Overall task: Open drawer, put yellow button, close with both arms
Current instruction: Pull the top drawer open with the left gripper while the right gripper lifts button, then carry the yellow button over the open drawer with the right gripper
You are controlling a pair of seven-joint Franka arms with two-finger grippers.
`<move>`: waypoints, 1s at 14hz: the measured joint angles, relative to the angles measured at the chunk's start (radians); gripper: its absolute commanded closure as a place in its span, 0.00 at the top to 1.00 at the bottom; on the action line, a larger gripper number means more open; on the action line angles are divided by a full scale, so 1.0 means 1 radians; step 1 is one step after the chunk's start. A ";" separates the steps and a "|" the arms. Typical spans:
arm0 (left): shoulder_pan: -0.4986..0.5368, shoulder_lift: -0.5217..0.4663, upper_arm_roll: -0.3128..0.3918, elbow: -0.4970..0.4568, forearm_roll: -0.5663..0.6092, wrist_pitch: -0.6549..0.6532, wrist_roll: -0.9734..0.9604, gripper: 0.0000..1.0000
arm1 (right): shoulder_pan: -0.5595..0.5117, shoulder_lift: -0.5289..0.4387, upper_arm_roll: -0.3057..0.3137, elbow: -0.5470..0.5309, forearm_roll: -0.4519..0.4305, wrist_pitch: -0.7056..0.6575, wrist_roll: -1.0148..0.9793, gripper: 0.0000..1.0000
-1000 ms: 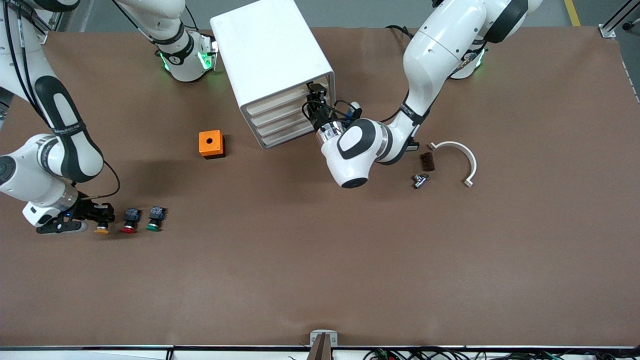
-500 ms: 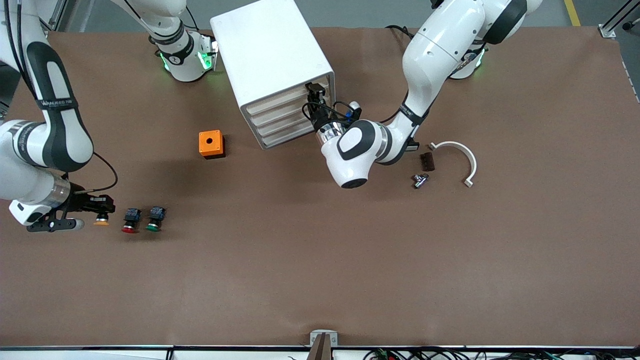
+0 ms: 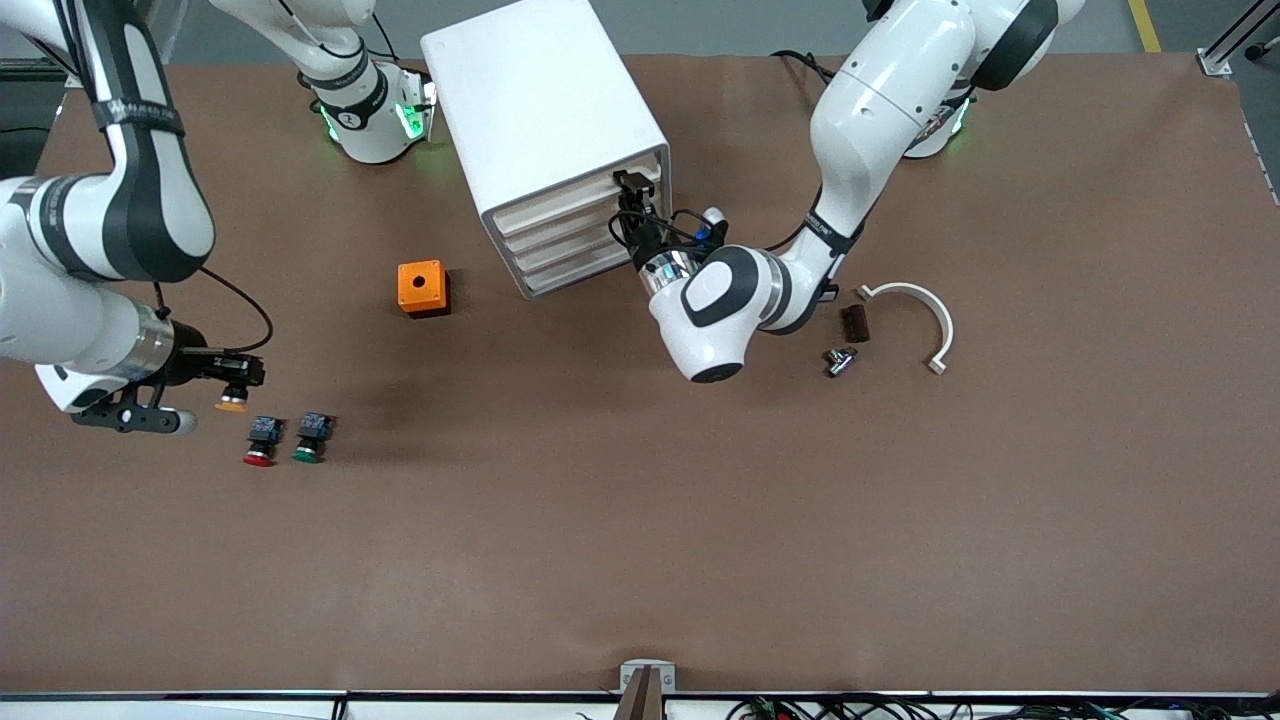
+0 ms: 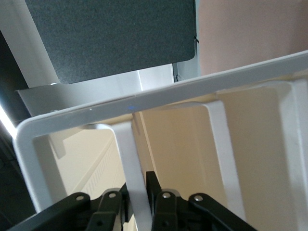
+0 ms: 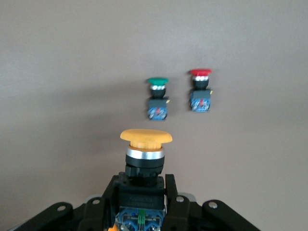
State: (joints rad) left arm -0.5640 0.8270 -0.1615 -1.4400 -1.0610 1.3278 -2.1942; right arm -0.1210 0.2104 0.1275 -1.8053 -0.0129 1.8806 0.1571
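Front: right end effector (image 3: 236, 384) over the surface pinching the yellow button (image 3: 231, 404), left end effector (image 3: 630, 203) at the top drawer (image 3: 570, 199); left wrist: pinching its lip; right wrist: button light, rigid, best gripped by its body.

The yellow button (image 3: 232, 403) is held above the table (image 3: 700, 520) beside two other buttons (image 3: 285, 440), well apart from the cabinet (image 3: 540, 130).

An orange box (image 3: 422, 288), red button (image 3: 260, 440), green button (image 3: 311, 437) and white curved bracket (image 3: 915, 318) lie on the table (image 3: 640, 520).
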 measured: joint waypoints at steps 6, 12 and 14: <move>0.112 0.000 0.026 0.020 -0.005 0.012 0.003 0.14 | 0.168 -0.073 0.001 0.094 0.031 -0.203 0.370 0.00; 0.133 0.000 0.030 0.036 -0.006 0.039 0.015 0.18 | 0.362 -0.123 0.003 0.145 0.087 -0.258 0.788 0.00; 0.133 0.000 0.033 0.040 -0.006 0.043 0.015 0.18 | 0.443 -0.130 0.004 0.149 0.087 -0.253 0.931 0.00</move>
State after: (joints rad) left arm -0.4312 0.8274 -0.1280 -1.4002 -1.0673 1.3708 -2.1791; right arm 0.3217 0.0800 0.1318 -1.6564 0.0743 1.6272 1.0877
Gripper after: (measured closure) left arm 0.815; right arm 0.595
